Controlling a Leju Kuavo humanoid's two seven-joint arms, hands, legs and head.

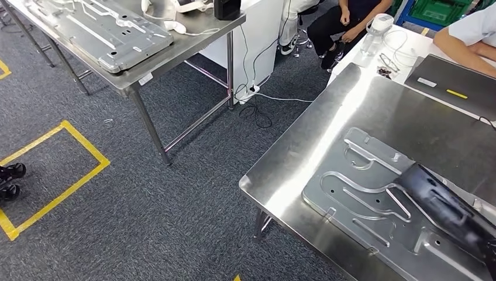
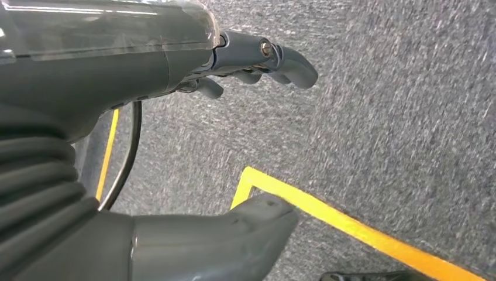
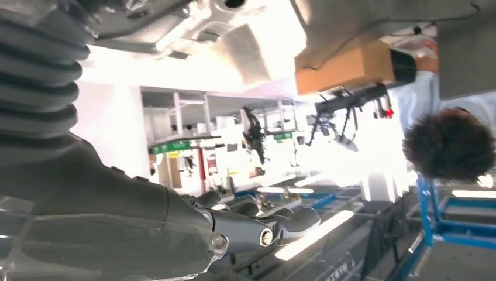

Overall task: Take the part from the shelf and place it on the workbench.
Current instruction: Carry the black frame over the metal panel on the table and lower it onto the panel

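A stamped grey metal part (image 1: 374,205) lies flat on the steel workbench (image 1: 304,152) at the right. My right hand (image 1: 430,190), dark and blurred, hovers just over the part's near right end. In the right wrist view this hand (image 3: 263,228) has its fingers stretched out with nothing in them, and the part (image 3: 234,35) shows close beside it. My left hand (image 2: 251,64) hangs over the grey carpet, thumb (image 2: 234,234) and fingers apart, holding nothing.
A second steel table (image 1: 146,64) at the upper left carries a similar metal panel (image 1: 99,29). Yellow tape (image 1: 64,193) marks a square on the carpet. People sit beyond the workbench at a white table (image 1: 403,41) with a bottle (image 1: 374,32) and cables.
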